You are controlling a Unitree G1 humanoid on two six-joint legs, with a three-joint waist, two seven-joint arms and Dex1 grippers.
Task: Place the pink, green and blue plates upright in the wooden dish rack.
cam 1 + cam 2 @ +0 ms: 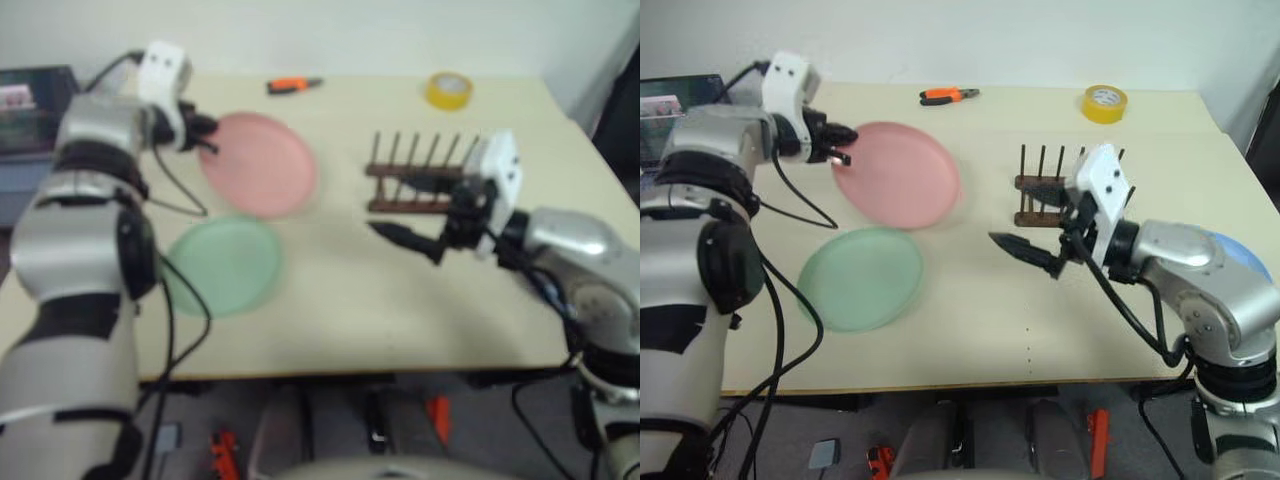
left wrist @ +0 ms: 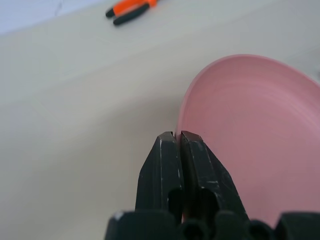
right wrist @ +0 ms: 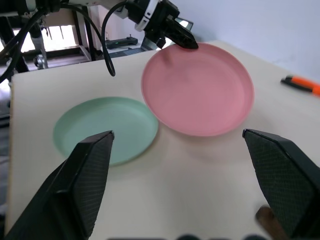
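Showing an early stage: the left gripper, jaws pinched on the pink plate rim, lifts it at upper left, while the wooden dish rack stands empty right of centre. The green plate lies flat at lower left, a blue plate edge peeks at far right, and the right gripper hangs wide open, holding nothing

Pink plate tilted, lifted off the table by its rim at about 9 o'clock. Green plate flat on the table, at 7 o'clock from the pink one, just beside it. Wooden dish rack dark brown, pegs upright, empty, at 3 o'clock from pink plate. Blue plate mostly hidden, far right.
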